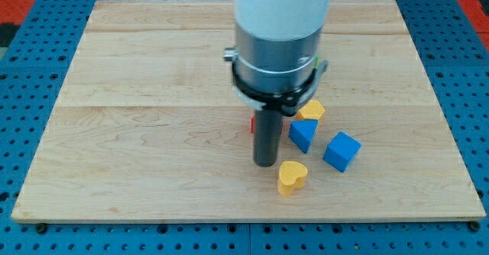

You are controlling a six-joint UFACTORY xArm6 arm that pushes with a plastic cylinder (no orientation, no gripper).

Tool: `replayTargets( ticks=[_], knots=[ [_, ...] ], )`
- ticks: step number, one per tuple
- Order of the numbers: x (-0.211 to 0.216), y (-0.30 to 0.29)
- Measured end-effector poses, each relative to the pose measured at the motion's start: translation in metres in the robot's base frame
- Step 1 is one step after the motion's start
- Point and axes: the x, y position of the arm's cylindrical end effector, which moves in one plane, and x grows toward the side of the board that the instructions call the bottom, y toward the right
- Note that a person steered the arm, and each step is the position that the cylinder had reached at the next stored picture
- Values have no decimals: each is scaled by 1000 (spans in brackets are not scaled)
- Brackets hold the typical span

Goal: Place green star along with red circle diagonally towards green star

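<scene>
- The wooden board (153,125) fills most of the view; all the blocks I can see but the green star sit in its lower right part, nearer the bottom edge than the top.
- My arm (279,49) comes down from the view's top over the middle and hides whatever lies behind it.
- I carry no jaws to be apart or together, only a rod; my tip (265,163) rests on the board just left of the blocks, close to the yellow heart (292,177).
- Blue cube (341,151) is furthest right, blue block (302,134) between it and my rod, with a second yellow block (311,111) above, towards the top edge.
- A red sliver (253,124) peeks out at the rod's left side; I judge it the red circle, though its shape is hidden.
- The green star shows only as a sliver at my arm's right edge, the rest hidden, so its exact position, pointing and long axis I cannot tell.
- Progress, as I judge it: the pairing cannot be confirmed as done; nudging the star diagonally beside the red piece seems left.
</scene>
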Motion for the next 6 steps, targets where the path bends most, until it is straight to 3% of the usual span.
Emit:
replayTargets(
  ticks=[1, 4, 6],
  knots=[
    [-6, -15],
    [-78, 0],
    [-85, 8]
  ],
)
